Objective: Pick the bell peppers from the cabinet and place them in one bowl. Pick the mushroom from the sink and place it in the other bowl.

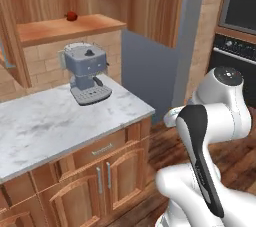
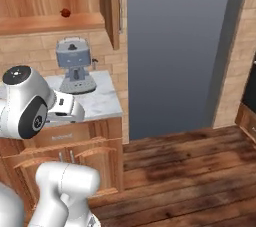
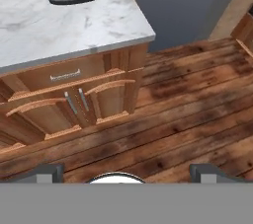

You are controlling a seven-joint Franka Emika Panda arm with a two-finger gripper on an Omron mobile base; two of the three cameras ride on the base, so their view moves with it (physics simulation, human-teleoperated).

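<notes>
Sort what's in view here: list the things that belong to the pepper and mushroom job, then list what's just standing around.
Belongs to the job:
- bell pepper, red, on the cabinet shelf
- cabinet, door open
- gripper, open, holding nothing

Just standing around:
- espresso machine on the marble counter
- drawer and cupboard doors below
- wall oven

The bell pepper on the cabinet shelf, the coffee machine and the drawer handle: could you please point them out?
bell pepper [image 1: 72, 16], left base view, on its red body.
coffee machine [image 1: 86, 69], left base view, on its blue-grey front.
drawer handle [image 3: 65, 75], hand view, on the bar's middle.
</notes>
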